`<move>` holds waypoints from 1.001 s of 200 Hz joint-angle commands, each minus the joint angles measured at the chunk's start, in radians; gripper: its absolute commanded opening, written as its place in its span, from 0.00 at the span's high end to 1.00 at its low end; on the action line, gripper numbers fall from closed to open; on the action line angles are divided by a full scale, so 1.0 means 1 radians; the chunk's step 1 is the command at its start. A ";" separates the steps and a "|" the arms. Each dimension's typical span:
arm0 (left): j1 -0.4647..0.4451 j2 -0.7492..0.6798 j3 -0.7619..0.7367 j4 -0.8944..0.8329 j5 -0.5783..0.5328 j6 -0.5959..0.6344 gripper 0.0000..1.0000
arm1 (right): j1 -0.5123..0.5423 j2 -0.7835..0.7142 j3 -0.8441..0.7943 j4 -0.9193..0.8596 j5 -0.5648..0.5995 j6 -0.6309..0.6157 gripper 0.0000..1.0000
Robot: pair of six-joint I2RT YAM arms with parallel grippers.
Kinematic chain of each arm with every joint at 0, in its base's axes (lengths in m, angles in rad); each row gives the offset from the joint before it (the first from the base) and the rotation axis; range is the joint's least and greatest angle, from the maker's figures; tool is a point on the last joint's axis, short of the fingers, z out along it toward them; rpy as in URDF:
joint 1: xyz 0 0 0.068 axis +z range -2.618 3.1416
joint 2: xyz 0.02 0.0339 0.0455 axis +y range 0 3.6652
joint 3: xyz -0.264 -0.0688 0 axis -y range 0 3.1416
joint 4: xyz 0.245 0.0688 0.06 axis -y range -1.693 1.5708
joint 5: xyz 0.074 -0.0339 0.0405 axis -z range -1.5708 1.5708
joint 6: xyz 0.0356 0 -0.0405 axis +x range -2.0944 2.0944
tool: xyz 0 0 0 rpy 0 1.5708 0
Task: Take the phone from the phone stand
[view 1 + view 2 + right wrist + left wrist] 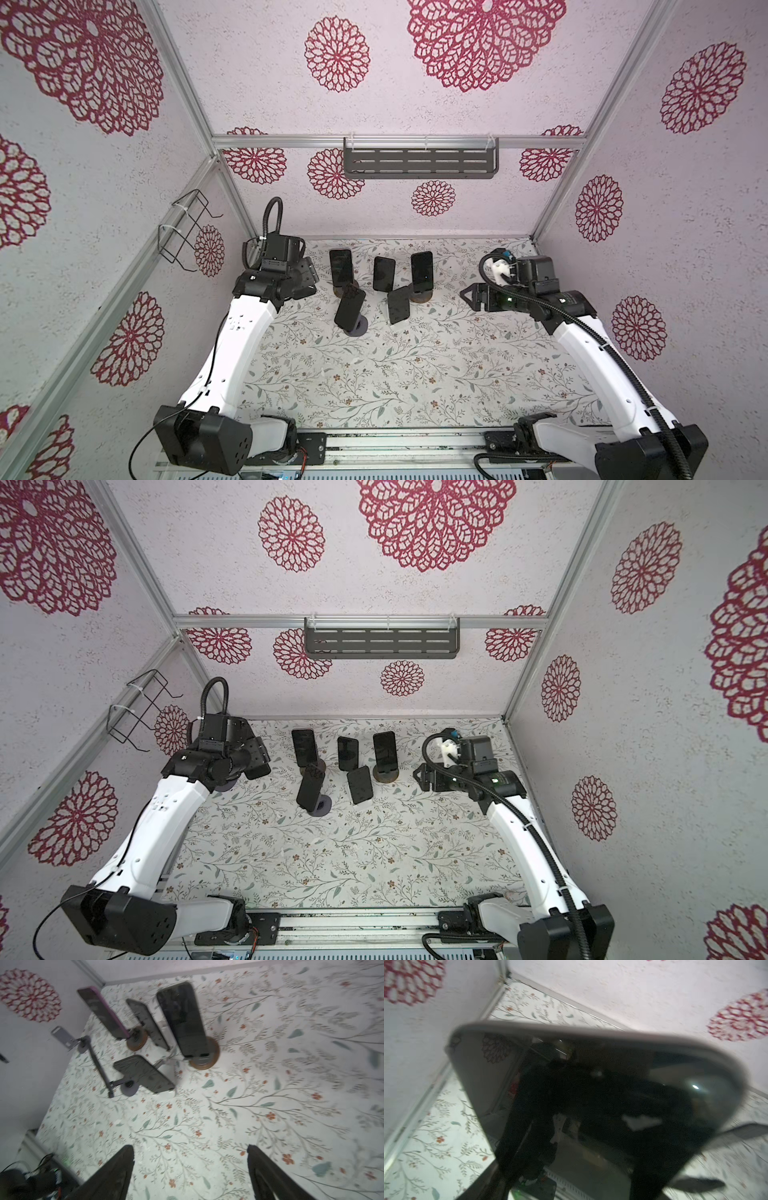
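A dark phone (591, 1095) fills the left wrist view, held up off the floor. My left gripper (259, 757) is shut on it at the back left, where a corner of the phone (258, 771) shows beneath the jaws. Beside it an empty grey phone stand (62, 1035) shows its bare plate, with its round base (226, 788) under my left arm. My right gripper (190, 1147) is open with only the floral mat between its fingers. In both top views the right gripper (467, 296) hovers to the right of the phones.
Several other phones lean on stands at the back middle: a pink-cased phone (341, 266), a middle phone (383, 274), a phone on a wooden base (422, 270), a phone on a dark stand (350, 311), and a front phone (399, 309). A grey shelf (419, 164) hangs on the back wall and a wire rack (183, 232) on the left wall.
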 commanded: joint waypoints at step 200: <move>-0.338 0.161 0.052 0.158 0.426 -0.299 0.84 | 0.487 0.142 -0.130 0.773 0.060 0.485 0.57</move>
